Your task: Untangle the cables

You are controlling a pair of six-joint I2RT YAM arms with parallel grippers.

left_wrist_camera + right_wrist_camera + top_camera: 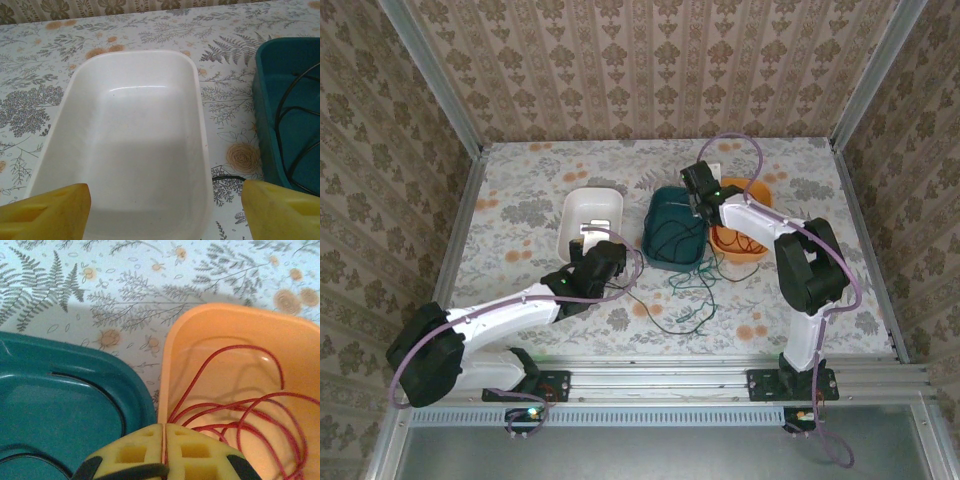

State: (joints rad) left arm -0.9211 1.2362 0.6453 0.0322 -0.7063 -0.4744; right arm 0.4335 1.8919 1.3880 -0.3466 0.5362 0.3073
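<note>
The right gripper [164,450] hung pressed together on a black cable where the teal and orange trays meet, the left gripper [165,212] spread above the white tray [200,100]; a strand snagged on the closed fingers could have dragged the red cable out.

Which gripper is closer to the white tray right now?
Left. The left gripper hovers open at the near end of the white tray; the right gripper is past the teal tray, shut over the rim of the orange tray.
</note>
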